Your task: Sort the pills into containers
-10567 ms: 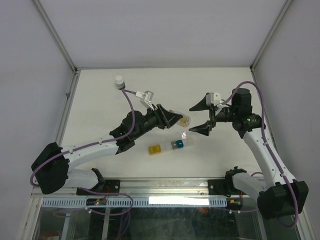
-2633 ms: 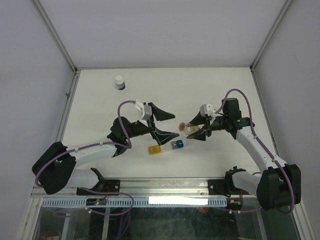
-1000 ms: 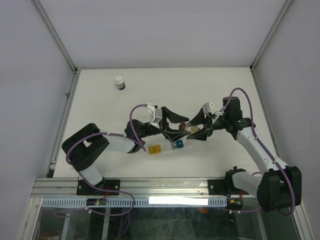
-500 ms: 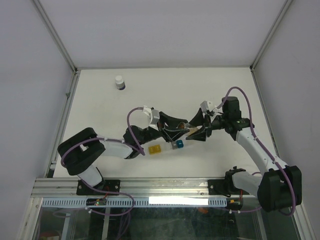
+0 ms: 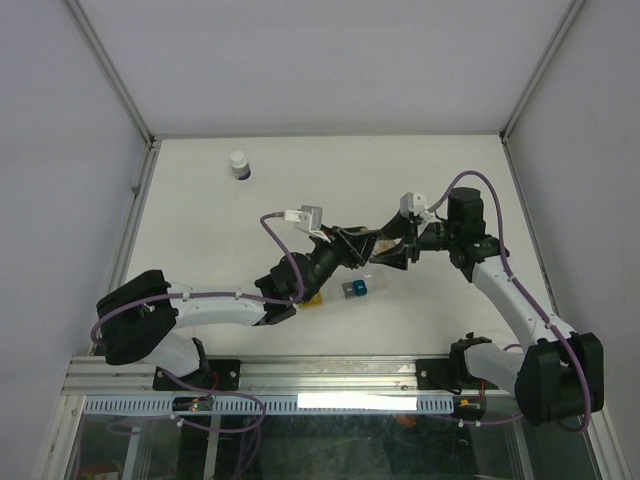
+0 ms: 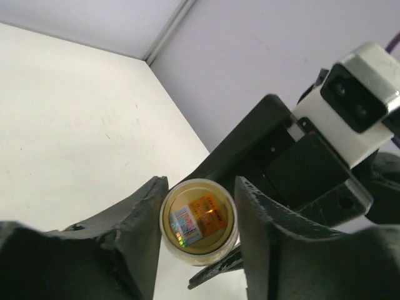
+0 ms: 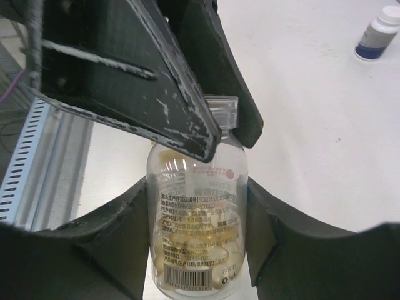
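Left wrist view: the left pincer [image 6: 200, 187] is closed tight on the round end of the vial [image 6: 199, 222], with a finger pressed against each side. From the right wrist camera, the right pincer [image 7: 197, 187] clamps the body of the same vial, its fingers part-way apart and against both sides. The pills [image 7: 195, 247] show pale and yellowish behind the printed label. Beyond them the left pincer's fingers pinch the clear cap. Seen from above, both pincers hold the vial over the table [image 5: 200, 210], just behind the pillbox strip [image 5: 352, 289]. The strip's yellow end is partly hidden under the left arm. A white-capped bottle [image 5: 239, 165] stands well away from the strip, toward the far left. A second ago the left pincer's jaws were spread around the vial's end; now they are about as far apart, and the left arm's elbow lies nearer the strip.
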Robot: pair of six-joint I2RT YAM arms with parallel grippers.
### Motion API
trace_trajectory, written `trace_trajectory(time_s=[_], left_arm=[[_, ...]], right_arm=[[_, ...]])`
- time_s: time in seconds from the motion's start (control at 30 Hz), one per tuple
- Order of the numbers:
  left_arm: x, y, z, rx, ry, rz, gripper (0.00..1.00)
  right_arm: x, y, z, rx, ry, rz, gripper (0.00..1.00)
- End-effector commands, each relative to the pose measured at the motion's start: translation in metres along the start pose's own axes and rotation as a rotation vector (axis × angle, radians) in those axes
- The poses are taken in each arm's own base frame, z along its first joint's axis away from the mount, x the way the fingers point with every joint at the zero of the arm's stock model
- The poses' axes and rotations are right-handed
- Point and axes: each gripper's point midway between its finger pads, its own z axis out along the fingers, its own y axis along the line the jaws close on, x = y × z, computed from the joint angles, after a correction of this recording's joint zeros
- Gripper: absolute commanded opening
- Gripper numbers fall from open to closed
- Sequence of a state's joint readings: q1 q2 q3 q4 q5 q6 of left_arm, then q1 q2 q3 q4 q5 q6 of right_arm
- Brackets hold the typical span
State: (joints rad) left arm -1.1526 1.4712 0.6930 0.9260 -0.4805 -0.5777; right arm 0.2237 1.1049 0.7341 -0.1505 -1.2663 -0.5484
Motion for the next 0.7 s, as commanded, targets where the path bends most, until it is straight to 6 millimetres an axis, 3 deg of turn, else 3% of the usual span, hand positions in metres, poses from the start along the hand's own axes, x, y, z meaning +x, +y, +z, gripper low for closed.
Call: trace_trajectory(time_s=[0.0,0.13,0.23,0.4,0.53,0.67], left_arm=[[-0.049,-0.027,0.007,-0.017,-0.108,-0.113,0.58],[-0.066,-0.026,-0.011,-0.001,-0.142,-0.072,0.98],[-0.079,-0.032,-0.029,0.100,-0.169,0.021,0.99],[-0.072,-0.044,-0.057,0.481,-0.040,0.155,0.99],[-0.039,-0.041,-0.070,0.723,0.136,0.365,0.99],[-0.019,-0.035,-0.067,0.809,0.158,0.551,0.98]], right_arm=[[0.000,-0.012,-0.003,0.068,0.011,-0.006,0.00],[-0.003,-0.008,-0.002,0.044,-0.005,0.009,0.00],[-0.005,-0.003,-0.002,0.016,-0.018,0.013,0.00],[-0.009,0.011,-0.001,-0.057,-0.049,0.000,0.00],[-0.010,0.019,-0.001,-0.095,-0.061,-0.016,0.00],[-0.009,0.021,-0.002,-0.106,-0.061,-0.028,0.00]])
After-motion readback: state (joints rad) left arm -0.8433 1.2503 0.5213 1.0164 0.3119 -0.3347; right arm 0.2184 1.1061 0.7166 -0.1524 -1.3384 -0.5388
